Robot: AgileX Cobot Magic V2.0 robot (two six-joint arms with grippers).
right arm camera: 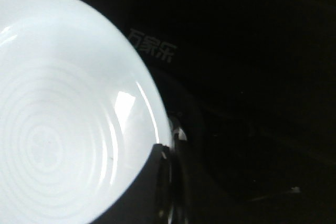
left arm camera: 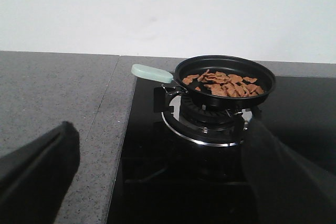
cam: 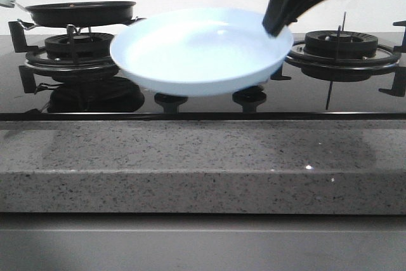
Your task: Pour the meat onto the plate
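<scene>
The pale-blue plate [cam: 200,52] hangs in the air over the middle of the black stove, tilted slightly. My right gripper [cam: 277,25] is shut on its right rim. In the right wrist view the plate [right arm camera: 58,124] fills the left side and a finger [right arm camera: 157,182] lies over its rim. The meat [left arm camera: 224,83] is a heap of light-brown chunks in the black frying pan [left arm camera: 226,80] with a pale handle [left arm camera: 151,73], on the left burner. The pan also shows in the front view [cam: 79,12]. My left gripper [left arm camera: 168,182] is open and empty, well short of the pan.
The right burner [cam: 342,49] with its grate stands at the right, under my right arm. Stove knobs [cam: 171,101] sit below the plate. A speckled grey counter [cam: 203,163] runs along the front and to the left of the stove [left arm camera: 47,103].
</scene>
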